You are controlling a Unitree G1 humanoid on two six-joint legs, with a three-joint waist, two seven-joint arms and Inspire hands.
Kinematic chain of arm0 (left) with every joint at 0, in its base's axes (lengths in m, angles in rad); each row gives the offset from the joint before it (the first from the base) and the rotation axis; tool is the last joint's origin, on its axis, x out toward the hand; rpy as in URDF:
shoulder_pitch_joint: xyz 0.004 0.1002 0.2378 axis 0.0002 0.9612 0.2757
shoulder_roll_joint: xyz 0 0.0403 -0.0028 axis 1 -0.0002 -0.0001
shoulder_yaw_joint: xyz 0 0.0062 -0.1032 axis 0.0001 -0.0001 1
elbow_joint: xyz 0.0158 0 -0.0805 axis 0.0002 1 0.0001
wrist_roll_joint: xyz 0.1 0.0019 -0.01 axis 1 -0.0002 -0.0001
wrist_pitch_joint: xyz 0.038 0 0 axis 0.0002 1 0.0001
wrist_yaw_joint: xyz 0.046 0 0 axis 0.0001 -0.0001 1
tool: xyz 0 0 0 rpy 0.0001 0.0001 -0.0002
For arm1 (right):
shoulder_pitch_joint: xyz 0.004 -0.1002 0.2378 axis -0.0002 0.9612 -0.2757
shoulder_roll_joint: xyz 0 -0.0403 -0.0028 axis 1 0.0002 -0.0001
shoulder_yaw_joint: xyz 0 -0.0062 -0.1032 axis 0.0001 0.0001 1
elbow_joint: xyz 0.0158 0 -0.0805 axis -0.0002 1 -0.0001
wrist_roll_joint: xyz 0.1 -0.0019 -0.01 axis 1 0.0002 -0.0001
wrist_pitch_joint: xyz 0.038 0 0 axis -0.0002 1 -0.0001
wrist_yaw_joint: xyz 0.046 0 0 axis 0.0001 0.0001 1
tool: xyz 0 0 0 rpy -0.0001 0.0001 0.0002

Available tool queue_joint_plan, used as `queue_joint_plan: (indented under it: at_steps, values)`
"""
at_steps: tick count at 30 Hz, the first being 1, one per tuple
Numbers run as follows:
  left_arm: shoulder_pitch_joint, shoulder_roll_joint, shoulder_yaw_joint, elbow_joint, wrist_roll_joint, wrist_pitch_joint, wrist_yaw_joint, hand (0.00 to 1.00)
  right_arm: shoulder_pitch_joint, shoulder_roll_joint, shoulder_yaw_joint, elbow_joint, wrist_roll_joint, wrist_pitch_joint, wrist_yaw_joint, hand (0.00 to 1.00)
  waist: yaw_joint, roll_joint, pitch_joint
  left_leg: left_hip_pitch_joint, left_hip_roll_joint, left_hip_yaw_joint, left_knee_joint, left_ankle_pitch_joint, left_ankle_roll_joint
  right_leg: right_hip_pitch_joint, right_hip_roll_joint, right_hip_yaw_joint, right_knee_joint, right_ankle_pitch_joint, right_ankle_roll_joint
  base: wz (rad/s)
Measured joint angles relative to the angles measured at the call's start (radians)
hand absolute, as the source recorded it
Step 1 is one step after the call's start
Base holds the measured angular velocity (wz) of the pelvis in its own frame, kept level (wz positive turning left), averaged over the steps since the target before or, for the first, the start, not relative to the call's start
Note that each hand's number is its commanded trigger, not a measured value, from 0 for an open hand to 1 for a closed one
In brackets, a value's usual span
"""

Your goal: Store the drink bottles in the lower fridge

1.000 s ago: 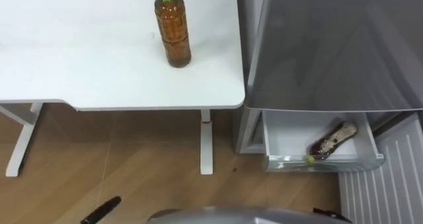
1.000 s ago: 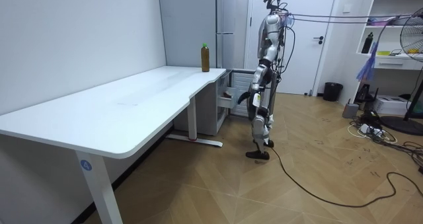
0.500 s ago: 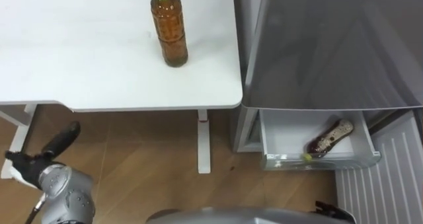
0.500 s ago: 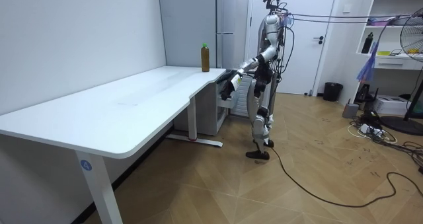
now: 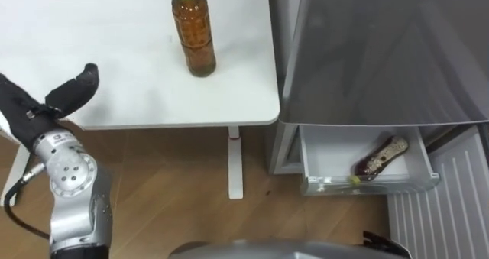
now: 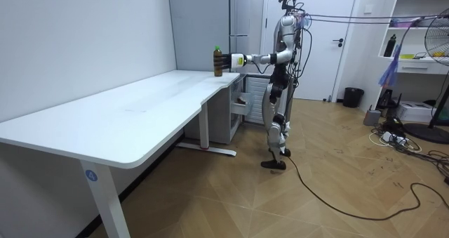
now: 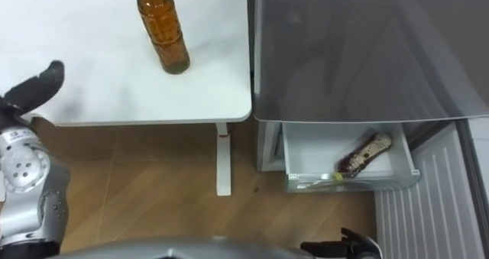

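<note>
we hold our left hand [image 5: 47, 105] spread and empty at frame left, ready to grasp the bottle [image 5: 193, 31] at upper centre, bound for the open drawer [image 5: 367, 185] at lower right.

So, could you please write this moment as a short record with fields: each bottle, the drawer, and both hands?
standing bottle: brown drink, green cap, upright on the white table, near the edge beside the fridge
second bottle: lying in the lower fridge drawer
drawer state: open
left hand: above the table, left of the standing bottle, apart from it, fingers straight, holding nothing
right hand: low, at the bottom edge of the view
</note>
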Motion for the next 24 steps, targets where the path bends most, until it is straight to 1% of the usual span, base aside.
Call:
queue_joint_plan:
  at_steps: [5,11,18,21,24]
  values:
    - [0.000,-0.001,-0.024,-0.012,0.000,0.000,-0.062,0.00,-0.001,0.000,-0.018,0.001,-0.003,-0.004,0.009,0.00,-0.021,0.001,0.0009,0.002,0.001,0.001,-0.002,0.000,0.000,0.000,0.001,0.003,0.000,0.000,0.000,0.00]
    - [0.000,0.000,-0.037,-0.012,-0.002,0.000,-0.132,0.00,-0.001,0.002,-0.036,0.011,0.000,-0.014,0.017,0.00,-0.024,0.003,0.0022,0.006,0.000,0.004,-0.006,0.000,0.000,0.000,0.001,0.008,-0.001,0.000,0.000,-0.02]
    - [-0.001,0.000,-0.068,-0.012,-0.001,0.001,-0.195,0.00,-0.004,0.003,-0.036,0.019,-0.002,-0.014,0.020,0.00,-0.025,0.000,0.0046,0.005,0.000,0.004,-0.005,0.000,0.000,0.000,0.001,0.007,-0.002,0.000,0.000,0.00]
    - [-0.005,0.002,-0.072,-0.012,-0.001,0.001,-0.221,0.00,-0.016,0.002,-0.036,0.036,-0.004,-0.016,0.028,0.00,-0.034,-0.002,0.0060,0.006,0.001,0.005,-0.006,0.000,0.000,-0.001,0.001,0.010,-0.001,0.000,0.000,0.00]
    - [-0.015,0.005,-0.073,-0.012,-0.001,0.004,-0.247,0.00,-0.030,0.002,-0.036,0.060,-0.003,-0.018,0.031,0.00,-0.048,-0.002,0.0065,0.009,0.001,0.008,-0.006,0.000,0.000,-0.001,0.002,0.023,0.000,0.000,0.000,-0.05]
